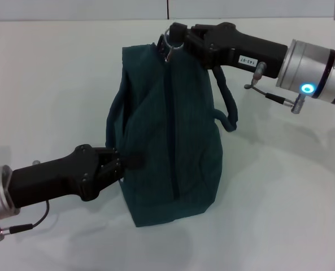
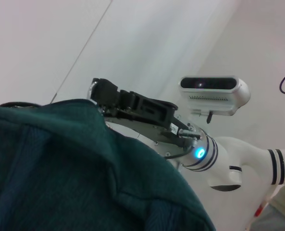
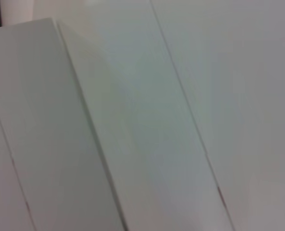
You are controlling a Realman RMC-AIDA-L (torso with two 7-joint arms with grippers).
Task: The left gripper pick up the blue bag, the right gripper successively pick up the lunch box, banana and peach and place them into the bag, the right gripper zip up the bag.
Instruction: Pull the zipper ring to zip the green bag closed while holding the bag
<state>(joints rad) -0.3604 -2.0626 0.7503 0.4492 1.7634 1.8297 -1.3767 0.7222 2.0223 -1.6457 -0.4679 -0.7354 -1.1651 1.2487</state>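
Zipped blue bag (image 1: 170, 141) held upright on the white table (image 1: 280, 214).
Left claw (image 1: 117, 164) pinches its side fabric; right claw (image 1: 175, 40) is closed on the metal zipper ring (image 1: 168, 44) at the far top end. The contents are hidden.

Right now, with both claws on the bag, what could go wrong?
1. The right gripper is at the zipper ring at the far top end of the blue bag. If it slips off the pull, the zip may be left not fully shut.
2. The left gripper pinches only a fold of cloth on the bag's side. A hard zipper tug could yank that fold free, so the bag might tip over on the table.
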